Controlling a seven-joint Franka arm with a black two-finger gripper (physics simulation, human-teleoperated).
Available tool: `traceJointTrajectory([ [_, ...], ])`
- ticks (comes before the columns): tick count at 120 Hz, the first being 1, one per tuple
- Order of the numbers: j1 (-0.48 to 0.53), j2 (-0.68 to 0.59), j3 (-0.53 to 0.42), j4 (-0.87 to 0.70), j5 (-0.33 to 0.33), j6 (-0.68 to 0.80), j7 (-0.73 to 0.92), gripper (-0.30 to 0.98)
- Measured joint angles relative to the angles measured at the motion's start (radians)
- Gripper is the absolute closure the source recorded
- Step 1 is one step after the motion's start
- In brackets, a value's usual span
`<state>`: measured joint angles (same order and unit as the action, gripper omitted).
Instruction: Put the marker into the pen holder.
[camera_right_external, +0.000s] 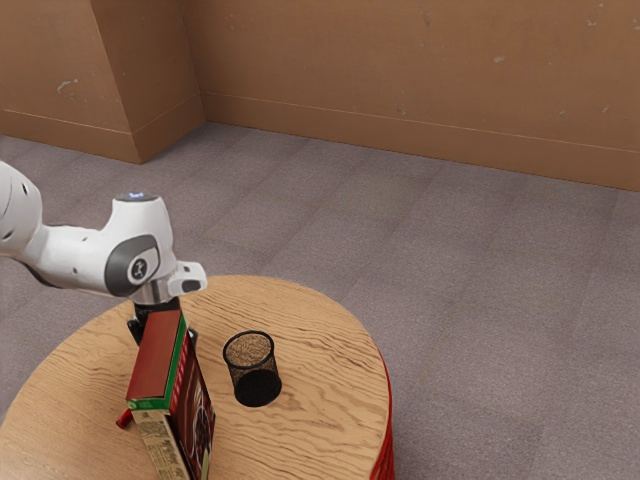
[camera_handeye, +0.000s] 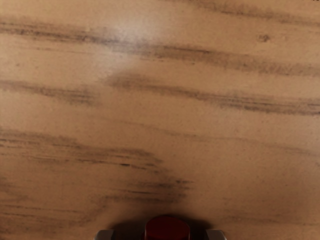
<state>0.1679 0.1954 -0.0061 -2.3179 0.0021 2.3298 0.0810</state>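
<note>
My gripper (camera_right_external: 138, 325) points down over the table at the exterior view's left, its lower part hidden behind the tall box. From behind that box's left side pokes a short length of the red marker (camera_right_external: 124, 419), low at the tabletop. In the wrist view the marker's dark red end (camera_handeye: 167, 228) lies at the lower edge, within my gripper (camera_handeye: 160, 235); a fingertip shows on each side of it, apart from it, so the gripper is open. The black mesh pen holder (camera_right_external: 256, 384) stands upright to the box's right in the exterior view.
A tall red and green box (camera_right_external: 156, 355) stands on the round wooden table (camera_right_external: 320, 330), between the camera and my gripper, close to the pen holder. The table's curved edge runs to the right of the pen holder.
</note>
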Motion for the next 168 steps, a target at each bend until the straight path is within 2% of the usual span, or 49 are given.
traceJointTrajectory([
  [88,0.019,0.006,-0.001,0.012,0.014,0.024,0.016,0.75],
  [115,-0.009,0.006,-0.014,0.152,0.026,-0.013,0.002,0.77],
  [138,-0.041,0.003,-0.071,0.28,0.051,-0.08,-0.008,0.78],
  [168,-0.076,-0.072,-0.103,0.321,0.073,-0.215,-0.015,0.78],
])
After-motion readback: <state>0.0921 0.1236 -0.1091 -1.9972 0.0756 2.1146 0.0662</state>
